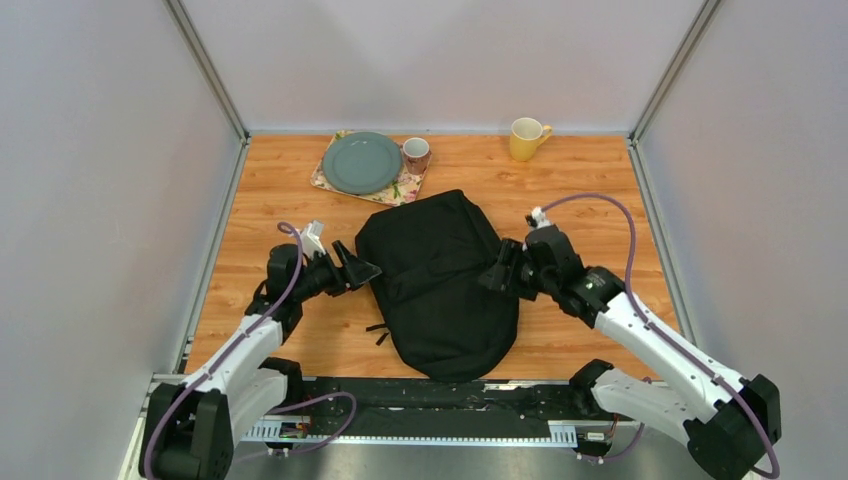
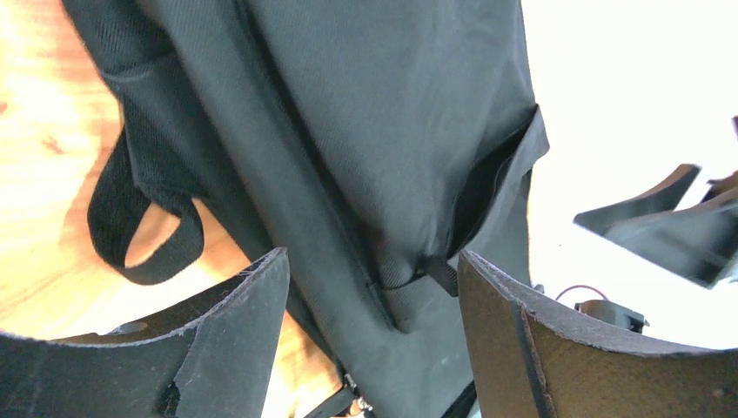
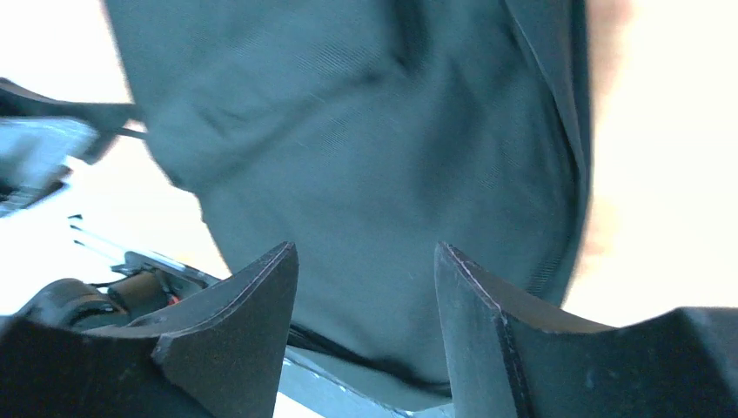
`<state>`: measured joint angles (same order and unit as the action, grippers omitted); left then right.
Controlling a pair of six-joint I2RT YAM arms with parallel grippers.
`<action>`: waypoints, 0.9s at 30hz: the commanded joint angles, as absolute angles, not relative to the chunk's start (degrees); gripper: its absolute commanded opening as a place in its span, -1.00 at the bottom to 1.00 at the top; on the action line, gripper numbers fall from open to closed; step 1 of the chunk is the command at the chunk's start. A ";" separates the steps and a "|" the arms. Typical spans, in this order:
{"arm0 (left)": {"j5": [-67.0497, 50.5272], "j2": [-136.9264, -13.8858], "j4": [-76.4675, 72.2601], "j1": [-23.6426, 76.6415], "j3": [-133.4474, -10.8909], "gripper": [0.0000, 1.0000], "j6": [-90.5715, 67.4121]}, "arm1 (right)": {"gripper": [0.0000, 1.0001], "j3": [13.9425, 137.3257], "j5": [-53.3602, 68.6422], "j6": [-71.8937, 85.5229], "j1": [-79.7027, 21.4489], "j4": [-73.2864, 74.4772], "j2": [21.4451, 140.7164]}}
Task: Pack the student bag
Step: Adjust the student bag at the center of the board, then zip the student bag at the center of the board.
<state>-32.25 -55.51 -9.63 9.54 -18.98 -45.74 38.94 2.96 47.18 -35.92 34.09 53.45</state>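
The student bag [image 1: 440,285], a large black fabric backpack, lies flat in the middle of the wooden table. My left gripper [image 1: 358,268] stands open at the bag's left edge, pointing at it. The left wrist view shows the bag [image 2: 365,131] with a strap loop [image 2: 144,222] between and beyond the spread fingers [image 2: 248,326]. My right gripper [image 1: 497,272] is open at the bag's right edge. In the right wrist view the dark fabric [image 3: 365,148] fills the space past my right gripper [image 3: 365,257], and nothing is pinched.
A grey-green plate [image 1: 361,162] rests on a floral mat [image 1: 408,187] at the back, with a small cup [image 1: 416,153] beside it. A yellow mug [image 1: 526,138] stands at the back right. Grey walls close in the table on three sides.
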 commanded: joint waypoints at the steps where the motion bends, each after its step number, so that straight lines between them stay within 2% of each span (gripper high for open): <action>1: -29.63 -48.09 -6.69 9.14 -15.48 0.56 -45.79 | 0.24 51.40 2.71 35.96 -36.21 31.73 58.77; 7: -25.23 -40.17 -3.88 9.14 -10.90 0.57 -49.04 | 0.24 61.07 7.20 30.33 -39.81 28.93 68.36; 12: -16.01 -32.35 5.60 9.23 -12.21 0.58 -48.08 | 0.22 67.14 5.63 24.63 -47.52 28.21 75.05; 18: -10.37 -28.83 14.93 9.14 -17.66 0.61 -43.78 | 0.23 74.43 0.62 19.87 -54.75 30.23 85.76; 27: -6.95 -25.93 21.62 9.14 -18.90 0.61 -43.77 | 0.23 83.92 -18.09 17.23 -64.33 29.53 98.33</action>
<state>-9.98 -28.21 17.54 9.37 -17.67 -44.60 79.37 -6.74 19.46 -60.95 31.00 94.52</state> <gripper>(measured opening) 0.805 0.618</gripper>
